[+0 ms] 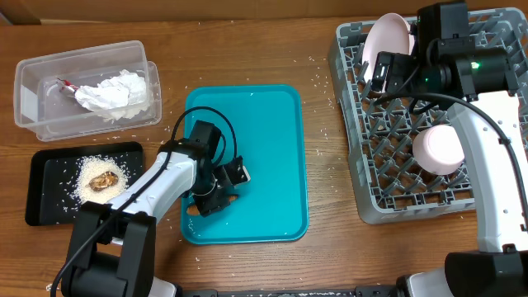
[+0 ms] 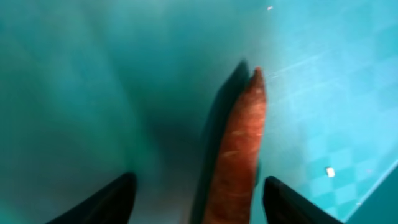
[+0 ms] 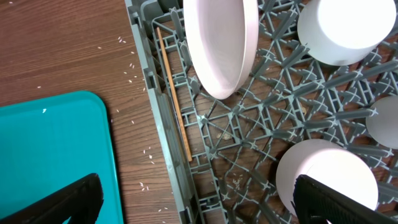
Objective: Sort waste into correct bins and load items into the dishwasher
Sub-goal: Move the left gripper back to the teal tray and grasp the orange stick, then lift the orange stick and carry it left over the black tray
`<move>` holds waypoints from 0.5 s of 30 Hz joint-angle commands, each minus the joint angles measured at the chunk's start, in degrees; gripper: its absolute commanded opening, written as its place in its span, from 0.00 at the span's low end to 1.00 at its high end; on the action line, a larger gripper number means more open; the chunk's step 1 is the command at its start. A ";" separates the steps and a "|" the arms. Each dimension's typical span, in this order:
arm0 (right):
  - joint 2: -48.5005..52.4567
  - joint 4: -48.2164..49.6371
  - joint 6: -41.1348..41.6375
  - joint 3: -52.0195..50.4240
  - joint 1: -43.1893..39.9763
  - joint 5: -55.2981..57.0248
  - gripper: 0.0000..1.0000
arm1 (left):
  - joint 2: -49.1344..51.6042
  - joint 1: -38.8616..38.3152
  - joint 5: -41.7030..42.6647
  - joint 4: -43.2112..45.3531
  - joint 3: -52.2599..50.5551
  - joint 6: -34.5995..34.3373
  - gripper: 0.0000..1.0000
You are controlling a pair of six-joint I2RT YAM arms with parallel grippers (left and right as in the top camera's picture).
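An orange-brown carrot-like strip [image 2: 239, 155] lies on the teal tray [image 1: 264, 148]. My left gripper [image 2: 199, 180] is low over it near the tray's front left, jaws open on either side of the strip, with gaps showing on both sides. My right gripper [image 3: 199, 199] hangs open over the left edge of the grey dishwasher rack [image 1: 351, 124]. In the rack a white plate [image 3: 221, 43] stands on edge and white bowls [image 3: 348, 25] [image 3: 326, 177] sit upside down. The clear tub [image 1: 33, 107] holds crumpled napkins [image 1: 115, 92]. The black tray [image 1: 49, 186] holds rice [image 1: 87, 173] and a golden-brown scrap [image 1: 103, 181].
Loose rice grains [image 3: 127, 62] are scattered on the wooden table between the teal tray and the rack. A thin wooden stick [image 3: 174, 93] lies along the rack's left wall. The left arm [image 1: 148, 186] reaches across the teal tray's left rim.
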 commanded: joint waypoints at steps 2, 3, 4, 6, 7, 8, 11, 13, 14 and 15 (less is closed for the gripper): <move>-0.15 0.26 0.02 0.00 -0.09 0.39 1.00 | 0.46 -0.22 -3.39 0.98 -1.64 0.79 0.54; -0.15 0.26 0.04 0.00 -0.07 0.42 1.00 | 0.46 -0.22 -3.96 1.01 -1.62 0.81 0.52; -0.15 0.26 0.02 0.00 -0.07 0.42 1.00 | 0.46 -0.22 -4.42 0.98 -1.62 0.81 0.49; -0.15 0.26 0.02 0.00 -0.07 0.42 1.00 | 0.46 -0.22 -5.40 1.03 -1.62 0.81 0.41; -0.15 0.26 0.02 0.00 -0.07 0.42 1.00 | 0.46 -0.22 -5.51 1.03 -1.62 0.81 0.39; -0.15 0.26 0.04 0.00 -0.07 0.42 1.00 | 0.46 -0.22 -5.64 1.05 -1.60 0.81 0.34; -0.15 0.26 0.02 0.00 -0.07 0.42 1.00 | 0.44 -0.22 -5.57 1.20 -1.49 0.76 0.24; -0.15 0.26 0.04 0.00 -0.07 0.42 1.00 | 0.44 -0.22 -5.55 1.25 -1.49 0.79 0.18; -0.15 0.26 0.02 0.00 -0.07 0.42 1.00 | 0.44 -0.22 -5.55 1.33 -1.49 0.79 0.14; -0.15 0.26 0.02 0.00 -0.07 0.42 1.00 | 0.44 -0.22 -5.57 1.49 -1.49 0.79 0.11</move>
